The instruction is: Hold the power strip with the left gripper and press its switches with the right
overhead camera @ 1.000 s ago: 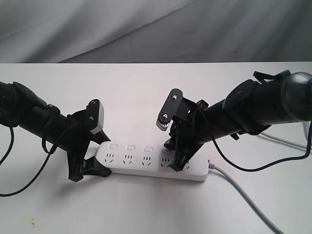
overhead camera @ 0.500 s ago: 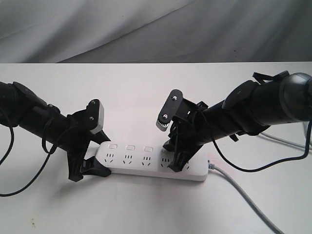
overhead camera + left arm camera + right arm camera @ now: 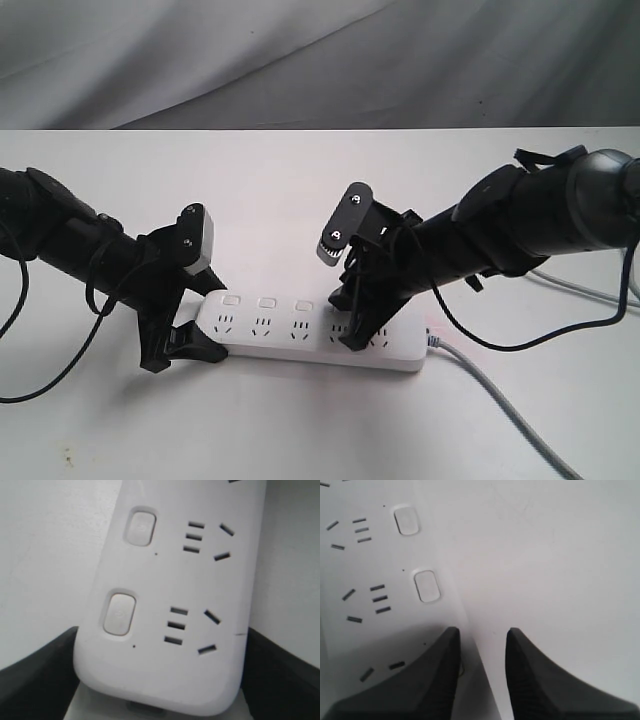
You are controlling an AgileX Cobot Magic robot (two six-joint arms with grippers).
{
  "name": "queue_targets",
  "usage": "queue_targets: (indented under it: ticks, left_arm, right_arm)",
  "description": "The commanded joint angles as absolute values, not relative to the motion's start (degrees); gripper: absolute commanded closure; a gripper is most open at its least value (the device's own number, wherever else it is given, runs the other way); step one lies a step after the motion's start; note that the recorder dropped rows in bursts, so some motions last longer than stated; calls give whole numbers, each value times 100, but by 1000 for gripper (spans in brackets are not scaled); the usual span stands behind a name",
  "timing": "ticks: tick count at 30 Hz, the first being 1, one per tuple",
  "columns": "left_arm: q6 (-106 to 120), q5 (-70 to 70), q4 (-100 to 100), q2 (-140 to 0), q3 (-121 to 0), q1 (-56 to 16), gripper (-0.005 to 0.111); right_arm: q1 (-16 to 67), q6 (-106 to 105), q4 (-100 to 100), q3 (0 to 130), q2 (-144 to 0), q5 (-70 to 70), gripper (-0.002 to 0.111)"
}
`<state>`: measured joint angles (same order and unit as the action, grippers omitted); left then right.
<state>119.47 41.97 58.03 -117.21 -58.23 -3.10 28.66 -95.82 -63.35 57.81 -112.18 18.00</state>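
The white power strip (image 3: 300, 335) lies flat on the table, with its grey cord (image 3: 495, 390) leaving its right end. My left gripper (image 3: 185, 345) is shut on the strip's left end; in the left wrist view the power strip (image 3: 165, 605) sits between the gripper's black fingers (image 3: 42, 677). My right gripper (image 3: 352, 335) stands over the strip's right half, hiding a switch there. Three switches (image 3: 267, 302) show to its left. In the right wrist view my right gripper (image 3: 482, 632) has a narrow gap between its fingers; one finger (image 3: 440, 670) lies over the strip near a switch (image 3: 427, 585), the other over the table.
The white table (image 3: 300, 190) carries only the strip and both arms. A grey cloth backdrop (image 3: 320, 60) hangs behind it. Loose black cables (image 3: 520, 340) trail from the right arm, and more hang from the left arm (image 3: 20, 330).
The right gripper has shifted slightly left along the strip. The left gripper and the strip have stayed put.
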Motion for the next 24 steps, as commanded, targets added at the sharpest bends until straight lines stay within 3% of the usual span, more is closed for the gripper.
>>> queue_targets:
  ticks: [1, 24]
  left_arm:
    - [11895, 4197, 5788, -11746, -5823, -326, 56]
    - [11894, 4197, 5788, -11746, -5823, -326, 56]
  right_arm:
    - [2930, -9568, -6243, 5739, -11494, 2070, 78]
    - [2920, -9485, -6201, 5475, -11571, 1734, 78]
